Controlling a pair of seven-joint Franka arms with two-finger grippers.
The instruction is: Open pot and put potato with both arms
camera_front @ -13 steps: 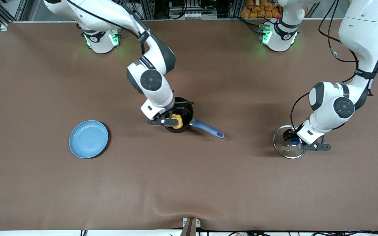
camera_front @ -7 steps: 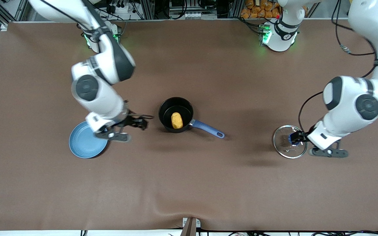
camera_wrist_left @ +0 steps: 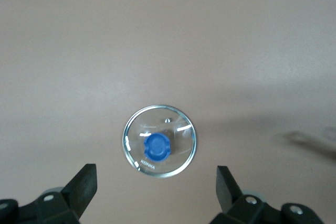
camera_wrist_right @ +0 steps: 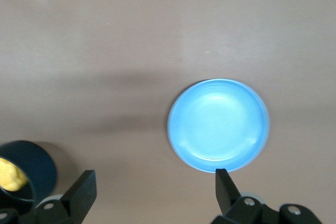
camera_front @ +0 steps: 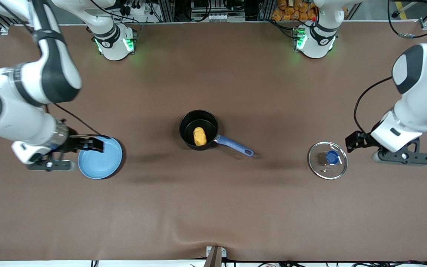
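We saw the left gripper [camera_front: 355, 142] up in the air over bare table at the left arm's end, just beside the glass lid [camera_front: 327, 160], its fingers [camera_wrist_left: 84, 184] spread wide with nothing between them. The lid lay flat on the cloth, blue knob [camera_wrist_left: 156, 147] up, clear of the gripper. The right gripper [camera_front: 94, 144] hung over the edge of the light-blue plate [camera_front: 104, 165] at the right arm's end, fingers [camera_wrist_right: 81, 190] likewise apart and empty.

The pot [camera_front: 198, 129] sat uncovered near the middle of the table, well apart from both grippers, its blue handle [camera_front: 234, 145] pointing toward the left arm's end and slightly nearer the front camera. The potato [camera_front: 199, 136] lay inside the pot on its black floor — the right wrist view caught a yellow sliver of it too [camera_wrist_right: 10, 176].

Surface: one brown cloth [camera_front: 213, 207] covering the whole table, matte, with a small wrinkle at the edge nearest the front camera. Soft shadows of the arms fell across it beside the pot and plate. Both bases [camera_front: 115, 44] [camera_front: 315, 40] showed green lights. Past the table edge by the bases we noted metal framing, cables and a stack of orange-brown items [camera_front: 293, 11] — too small to identify.
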